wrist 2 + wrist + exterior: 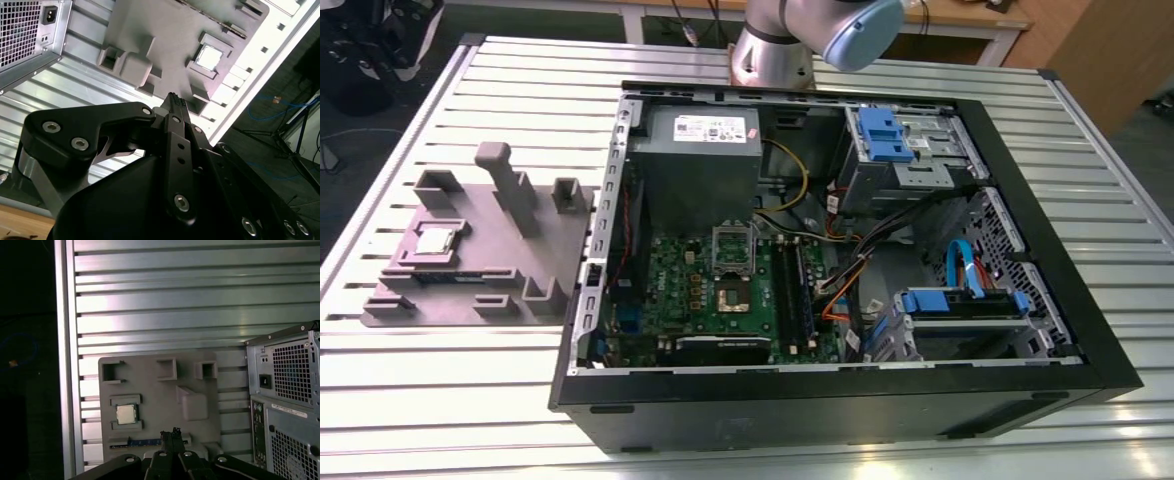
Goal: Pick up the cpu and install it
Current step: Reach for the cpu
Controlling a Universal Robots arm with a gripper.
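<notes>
Silvery-grey and square, the small flat cpu point(436, 240) point(207, 56) point(126, 414) lies in a recess of a grey moulded plastic holder point(480, 290) near the edge of the ribbed aluminium counter point(454, 400) at the exterior view's left, beside an open black computer case point(854, 410). The arm's silver column with a pale blue joint cap point(767, 50) rises at the counter's far edge. In both wrist views the black gripper point(173, 96) point(170, 431) points down toward the holder, narrow, tips together, holding nothing, apart from the cpu.
</notes>
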